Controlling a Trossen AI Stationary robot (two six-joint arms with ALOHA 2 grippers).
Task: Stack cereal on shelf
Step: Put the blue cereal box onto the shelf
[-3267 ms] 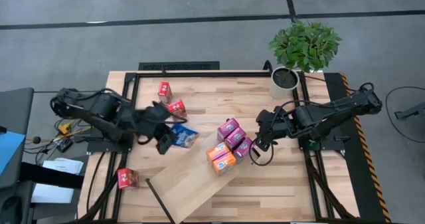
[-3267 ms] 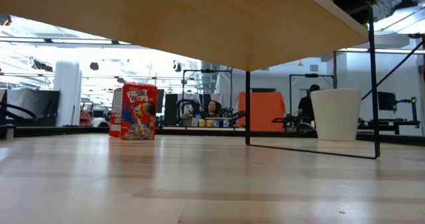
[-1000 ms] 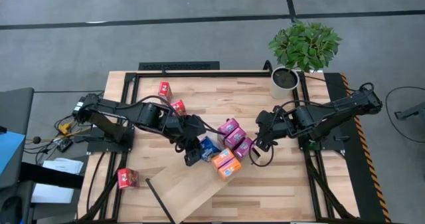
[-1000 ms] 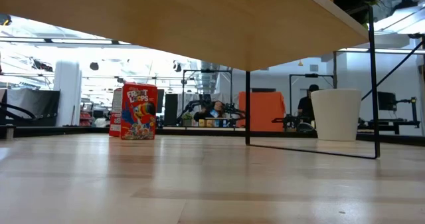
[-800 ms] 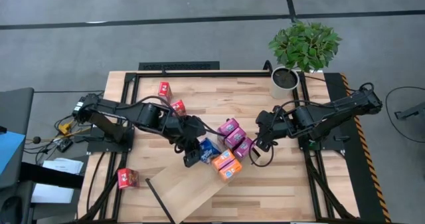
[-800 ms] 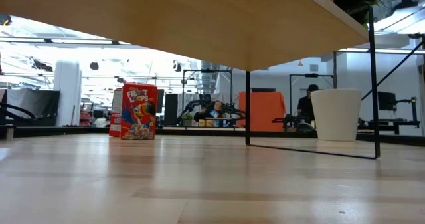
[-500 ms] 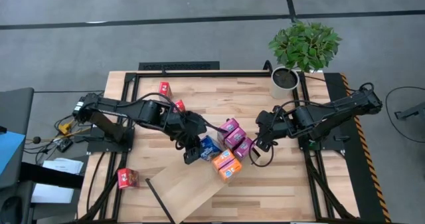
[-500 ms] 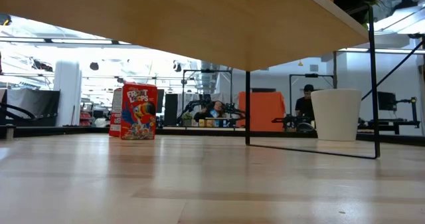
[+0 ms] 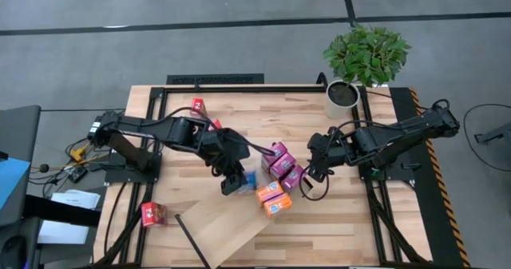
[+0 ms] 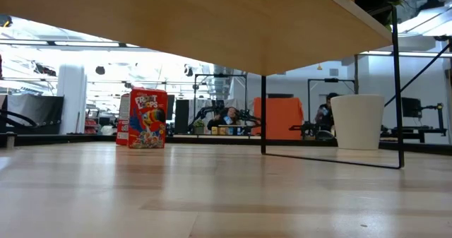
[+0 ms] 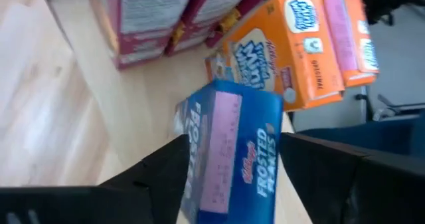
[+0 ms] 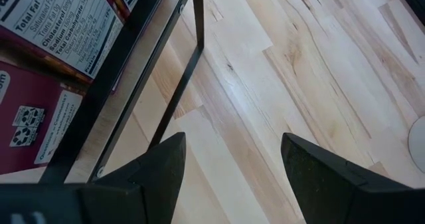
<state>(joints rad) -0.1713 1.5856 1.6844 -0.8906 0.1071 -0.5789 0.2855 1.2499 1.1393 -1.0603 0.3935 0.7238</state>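
most of the blue frosted flakes box (image 11: 232,154) is hidden in the high view under the left gripper (image 9: 232,181), only a blue sliver being seen beside it (image 9: 249,178); in the left wrist view the box is seen between the two dark fingers, which stand apart on either side of it, and whether they press on it cannot be told. the shelf (image 9: 219,225) is cut off at the bottom edge of the high view, and only its underside (image 10: 212,26) is seen in the low view. on its upper end three magenta boxes (image 9: 279,164) and two orange boxes (image 9: 273,198) are clustered, the blue box lying just beside them. the left arm is stretched across the table to the shelf's upper end. the right gripper (image 9: 313,172) is held just beside the magenta boxes with its fingers (image 12: 159,171) spread, nothing being seen between them. red boxes are seen near the table's far side (image 9: 196,105), half hidden behind the left arm (image 9: 214,124), and at the near left corner (image 9: 152,214)
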